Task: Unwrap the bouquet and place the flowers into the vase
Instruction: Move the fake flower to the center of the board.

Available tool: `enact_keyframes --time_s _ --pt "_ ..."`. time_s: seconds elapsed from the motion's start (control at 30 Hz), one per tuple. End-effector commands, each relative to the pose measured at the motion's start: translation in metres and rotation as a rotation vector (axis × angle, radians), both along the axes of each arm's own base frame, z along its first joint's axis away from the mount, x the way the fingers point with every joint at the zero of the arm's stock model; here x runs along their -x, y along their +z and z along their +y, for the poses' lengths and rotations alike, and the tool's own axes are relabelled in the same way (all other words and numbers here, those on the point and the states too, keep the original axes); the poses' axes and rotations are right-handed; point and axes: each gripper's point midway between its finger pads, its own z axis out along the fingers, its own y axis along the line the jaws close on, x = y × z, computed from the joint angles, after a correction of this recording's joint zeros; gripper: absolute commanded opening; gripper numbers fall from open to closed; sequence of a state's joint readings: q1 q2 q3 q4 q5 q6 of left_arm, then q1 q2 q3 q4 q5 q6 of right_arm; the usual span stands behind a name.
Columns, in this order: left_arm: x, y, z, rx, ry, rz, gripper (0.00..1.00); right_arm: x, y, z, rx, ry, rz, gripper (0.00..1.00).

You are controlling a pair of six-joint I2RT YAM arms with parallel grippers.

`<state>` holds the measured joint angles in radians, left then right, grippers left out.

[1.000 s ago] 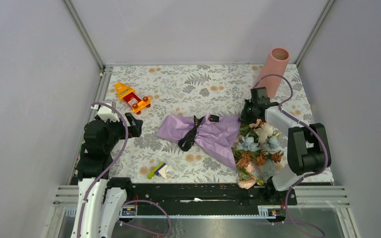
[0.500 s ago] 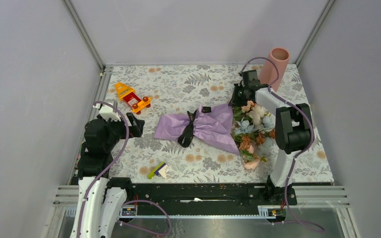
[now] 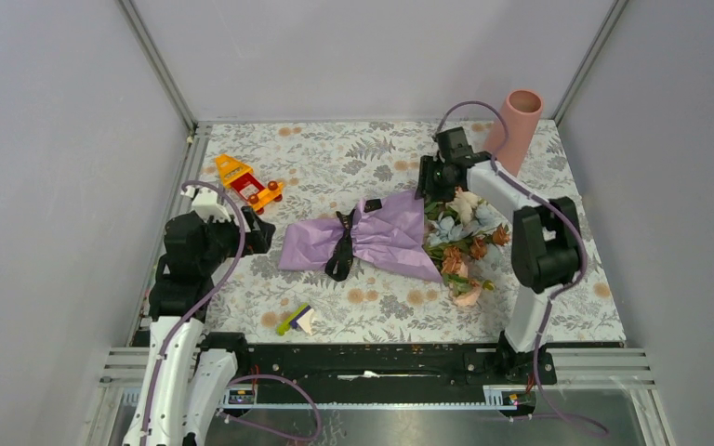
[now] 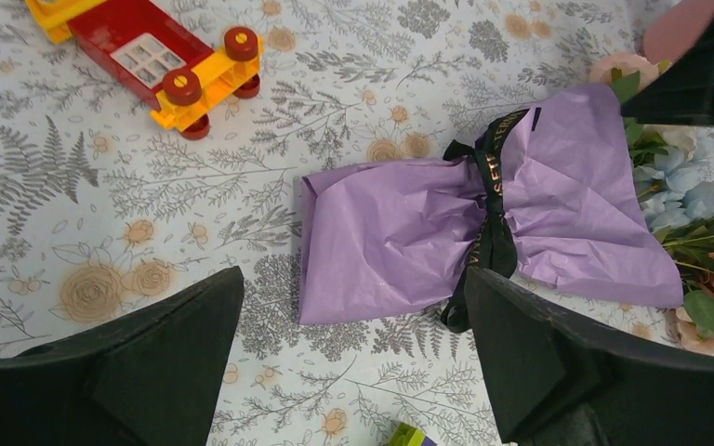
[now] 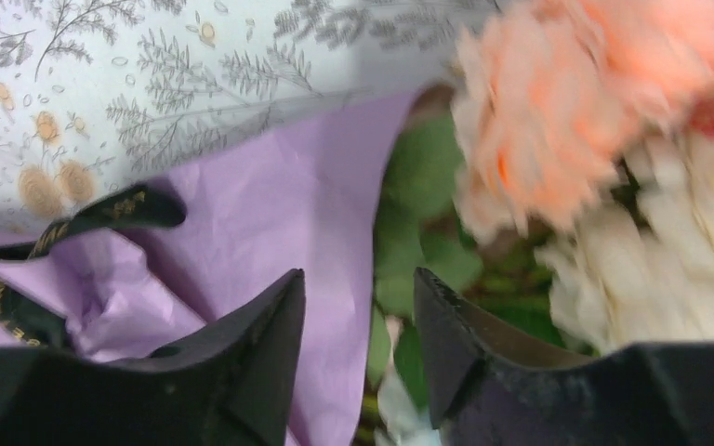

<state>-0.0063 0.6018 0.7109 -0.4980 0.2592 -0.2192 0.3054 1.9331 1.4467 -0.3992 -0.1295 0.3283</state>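
Observation:
The bouquet (image 3: 363, 243) lies on its side mid-table, wrapped in crinkled purple paper (image 4: 400, 232) and tied with a black ribbon bow (image 4: 491, 214). Its flowers (image 3: 465, 232) spill out to the right in peach, cream, blue and rust. My right gripper (image 3: 428, 181) hangs over the paper's open end; in the right wrist view (image 5: 358, 293) its jaws stand apart astride the paper edge (image 5: 288, 204) and green leaves, below a peach bloom (image 5: 558, 121). The salmon vase (image 3: 517, 125) stands upright at the back right. My left gripper (image 3: 256, 234) is wide open and empty, left of the wrap (image 4: 353, 279).
A red and yellow toy truck (image 3: 249, 182) sits at the back left, also seen in the left wrist view (image 4: 163, 56). A small green and purple block (image 3: 295, 319) lies near the front edge. The floral cloth (image 3: 353, 158) covers the table between grey walls.
The right arm has dragged the bouquet away from the front edge and leftward, and its jaws have parted from shut. The left arm shifted only slightly.

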Motion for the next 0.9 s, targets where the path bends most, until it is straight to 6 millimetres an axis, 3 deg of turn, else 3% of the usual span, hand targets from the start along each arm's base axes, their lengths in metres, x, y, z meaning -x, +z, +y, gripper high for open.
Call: enact_keyframes --time_s 0.0,0.1,0.2,0.37,0.5,0.67,0.87 --pt "-0.008 0.019 -0.007 0.118 0.026 -0.025 0.99 0.034 0.062 -0.024 0.021 -0.051 -0.090 0.58" --pt "-0.011 0.020 -0.017 0.231 0.027 -0.022 0.99 0.072 0.070 -0.033 0.002 -0.080 -0.078 0.67" --pt "-0.019 0.008 -0.018 0.295 0.060 -0.001 0.99 0.110 0.080 -0.036 -0.036 -0.111 -0.086 0.74" --pt "-0.035 -0.022 -0.020 0.359 0.096 0.077 0.99 0.173 0.093 -0.025 -0.182 -0.123 -0.142 0.83" --pt "-0.053 -0.035 -0.024 0.429 0.119 0.114 0.99 0.210 0.087 -0.012 -0.269 -0.118 -0.133 0.84" --pt "-0.075 -0.057 -0.015 0.438 0.208 0.141 0.99 0.236 0.066 0.006 -0.322 -0.098 -0.090 0.81" --pt "-0.089 -0.092 -0.021 0.401 0.222 0.212 0.93 0.242 0.047 0.026 -0.303 -0.072 -0.099 0.79"
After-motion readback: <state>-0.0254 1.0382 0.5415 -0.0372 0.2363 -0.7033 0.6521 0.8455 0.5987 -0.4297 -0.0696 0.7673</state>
